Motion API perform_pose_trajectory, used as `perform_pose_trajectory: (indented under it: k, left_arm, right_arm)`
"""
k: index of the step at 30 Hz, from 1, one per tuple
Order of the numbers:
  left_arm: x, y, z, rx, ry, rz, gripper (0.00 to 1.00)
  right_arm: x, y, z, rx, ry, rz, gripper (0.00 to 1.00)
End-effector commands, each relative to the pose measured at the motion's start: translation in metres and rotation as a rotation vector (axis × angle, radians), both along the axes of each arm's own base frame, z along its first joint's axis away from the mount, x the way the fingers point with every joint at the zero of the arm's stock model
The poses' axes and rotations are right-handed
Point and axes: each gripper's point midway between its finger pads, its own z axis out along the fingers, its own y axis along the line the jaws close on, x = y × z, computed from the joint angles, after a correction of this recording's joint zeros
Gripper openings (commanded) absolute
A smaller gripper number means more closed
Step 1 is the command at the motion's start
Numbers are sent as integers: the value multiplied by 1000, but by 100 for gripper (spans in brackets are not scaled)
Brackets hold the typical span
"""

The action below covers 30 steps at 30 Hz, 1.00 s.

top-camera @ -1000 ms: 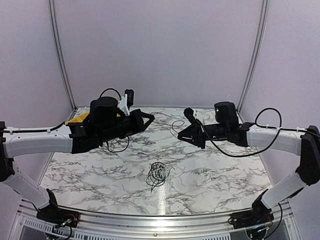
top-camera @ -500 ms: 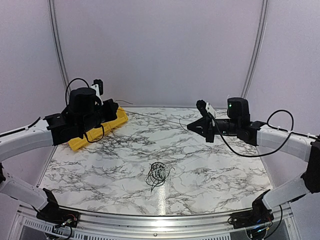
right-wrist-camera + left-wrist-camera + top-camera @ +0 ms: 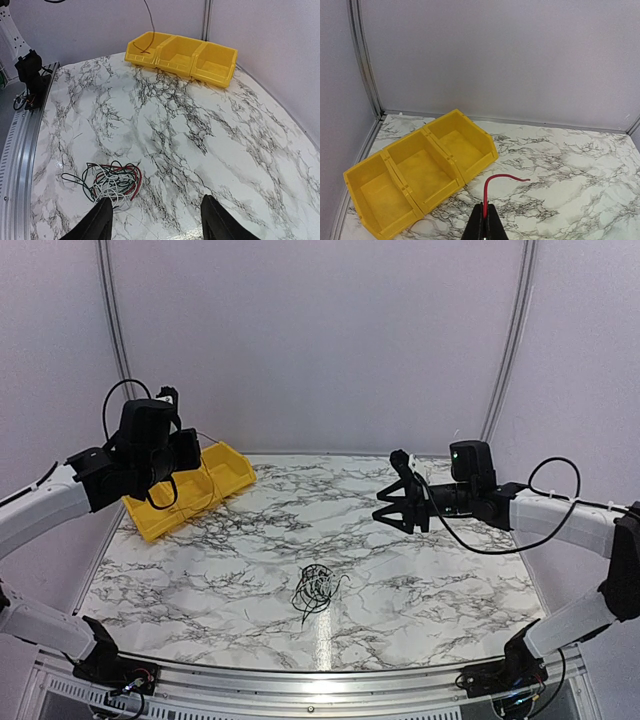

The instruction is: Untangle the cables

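The left pincer (image 3: 484, 222), clamped on one red wire (image 3: 488, 184), has swung back with the three-bay yellow bin (image 3: 481, 150) ahead of it; the right pincer (image 3: 156, 209) has sprung wide, empty. One strand seems freed; the tangled cables (image 3: 111, 181) lie on the table (image 3: 225, 125) below the right pincer.

A white marble-patterned table (image 3: 430, 580) bears a yellow three-compartment plastic bin (image 3: 232, 478) far left and a small tangle of thin dark wires (image 3: 315, 590) centre-front.
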Motion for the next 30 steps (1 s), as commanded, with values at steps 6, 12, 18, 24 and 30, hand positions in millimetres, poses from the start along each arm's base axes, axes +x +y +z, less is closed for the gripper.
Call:
perform_pose_trajectory:
  k: [6, 12, 18, 24, 30]
  left_arm:
    - [16, 64, 18, 219, 33, 167, 0]
    - [28, 98, 24, 250, 49, 235, 0]
    - [39, 128, 8, 259, 103, 283, 0]
    - [52, 150, -20, 279, 175, 315, 0]
    - [57, 159, -24, 250, 176, 317, 0]
  right_arm:
    - [-1, -1, -7, -29, 12, 16, 60]
    - [0, -1, -9, -39, 6, 10, 60]
    - [2, -2, -12, -49, 10, 8, 60]
    - [3, -2, -15, -58, 11, 7, 59]
    - [4, -2, -20, -70, 18, 6, 59]
